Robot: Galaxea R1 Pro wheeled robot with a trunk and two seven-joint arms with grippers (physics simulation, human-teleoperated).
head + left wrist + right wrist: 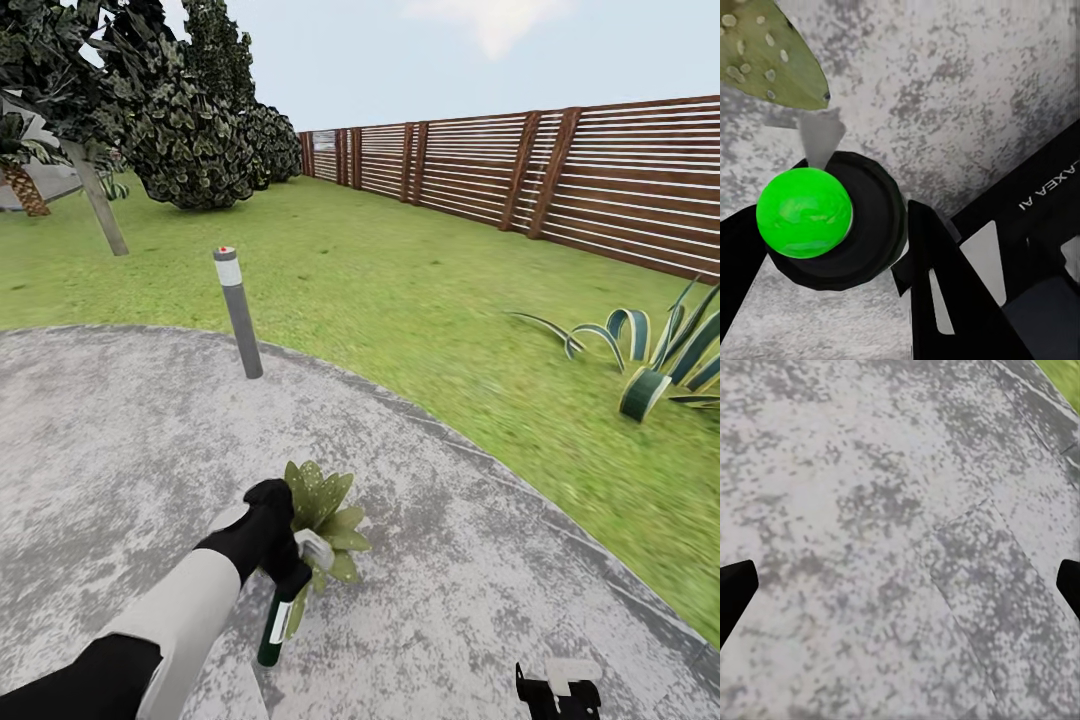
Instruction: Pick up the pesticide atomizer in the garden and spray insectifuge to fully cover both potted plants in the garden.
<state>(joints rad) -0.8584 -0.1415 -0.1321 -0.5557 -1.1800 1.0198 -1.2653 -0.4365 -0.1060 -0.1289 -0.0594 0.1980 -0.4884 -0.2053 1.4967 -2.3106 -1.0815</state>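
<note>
Left gripper (285, 570) clamps the slim dark green, white-labelled pesticide atomizer (276, 622) just beside the speckled-leaf potted plant (322, 518).
Likely light, rigid, slippery plastic: a mid-barrel hold suits it; right gripper (900, 592) spread wide above the mottled grey paving (870, 510).

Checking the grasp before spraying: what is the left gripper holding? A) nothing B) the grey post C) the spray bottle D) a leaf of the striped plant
C: in the head view the left gripper is closed around the pesticide atomizer, right beside the potted plant on the paving.
</note>
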